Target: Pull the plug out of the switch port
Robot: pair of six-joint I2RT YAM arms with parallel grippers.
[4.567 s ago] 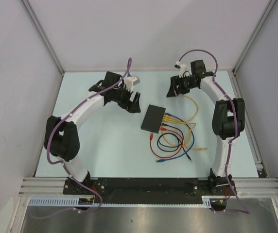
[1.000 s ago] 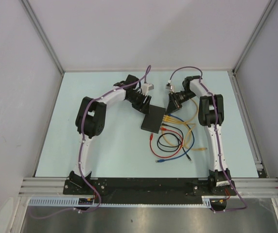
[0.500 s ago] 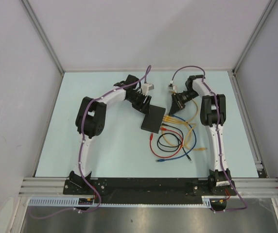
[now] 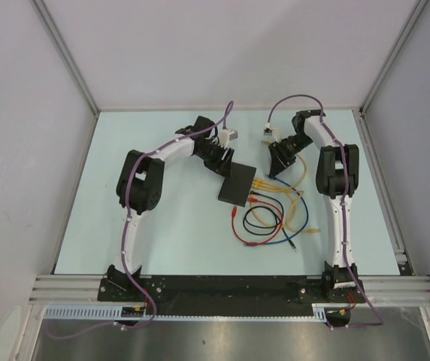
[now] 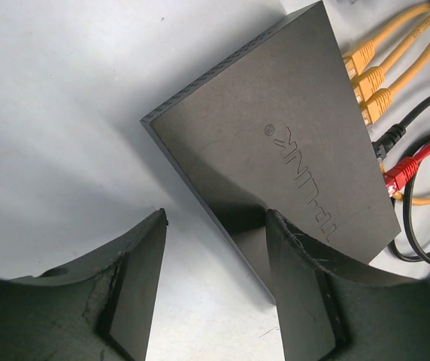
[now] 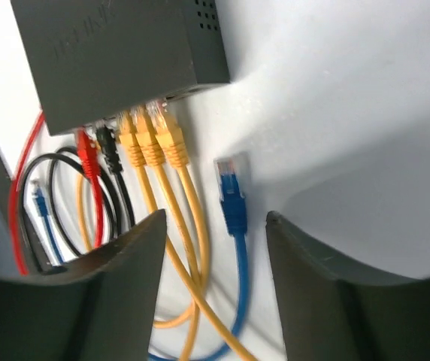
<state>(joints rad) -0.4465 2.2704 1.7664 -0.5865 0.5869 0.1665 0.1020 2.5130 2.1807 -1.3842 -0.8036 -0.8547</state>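
1. The flat, matte-black rectangular switch (image 4: 237, 186) lies mid-table on the pale blue table (image 4: 162, 233), between the two arms.
2. The left gripper (image 5: 215, 218) stands spread at the switch's far end. One finger is over its top, the other beside its edge, and it pinches nothing.
3. The right gripper (image 6: 215, 218) is spread and empty, just off the socket edge.
4. The blue plug (image 6: 232, 197) lies loose on the table, just beside three yellow plugs (image 6: 149, 143). These sit in the ports along with a black plug (image 6: 108, 154) and a red plug (image 6: 87, 154).

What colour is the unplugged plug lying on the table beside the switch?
Blue. The plug shows best in the right wrist view.
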